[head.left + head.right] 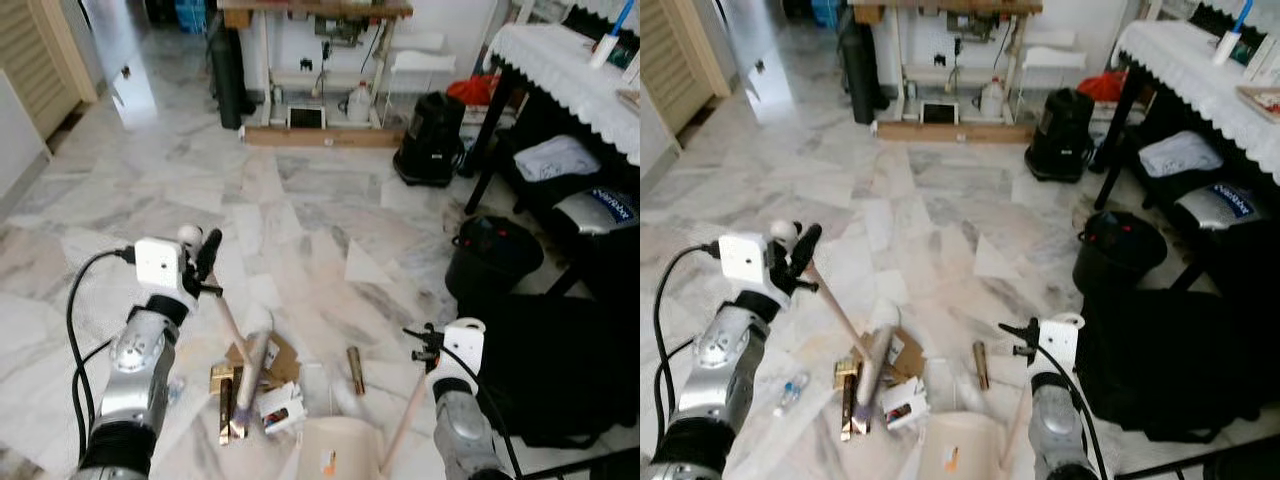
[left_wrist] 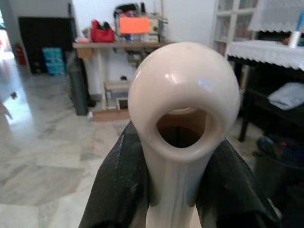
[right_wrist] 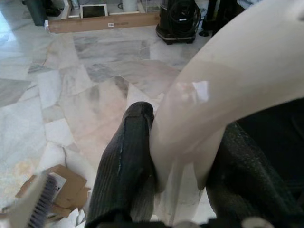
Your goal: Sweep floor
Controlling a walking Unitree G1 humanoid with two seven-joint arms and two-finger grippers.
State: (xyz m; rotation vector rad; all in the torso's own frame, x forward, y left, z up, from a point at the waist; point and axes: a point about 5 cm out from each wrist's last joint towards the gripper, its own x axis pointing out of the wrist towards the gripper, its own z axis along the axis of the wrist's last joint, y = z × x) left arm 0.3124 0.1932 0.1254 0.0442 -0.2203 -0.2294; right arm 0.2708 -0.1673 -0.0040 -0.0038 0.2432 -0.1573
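Observation:
My left gripper [image 1: 203,256] is shut on the cream broom handle [image 1: 226,312], just below its round knob with a hole [image 2: 184,95]. The handle slants down to the brush head [image 1: 254,358], which rests on the marble floor among litter: cardboard [image 1: 283,356], gold tubes [image 1: 355,370] and small packets [image 1: 280,412]. My right gripper [image 1: 428,345] is shut on the cream handle [image 1: 405,415] of the dustpan [image 1: 338,448], which sits on the floor just right of the litter. In the right wrist view the black fingers [image 3: 124,166] clamp that handle.
A black bin [image 1: 492,255] and dark bags [image 1: 560,370] stand at the right in front of a table with a white lace cloth [image 1: 560,60]. A black vacuum [image 1: 430,140] and a wooden bench [image 1: 320,10] are at the back. A small plastic bottle [image 1: 790,390] lies near my left arm.

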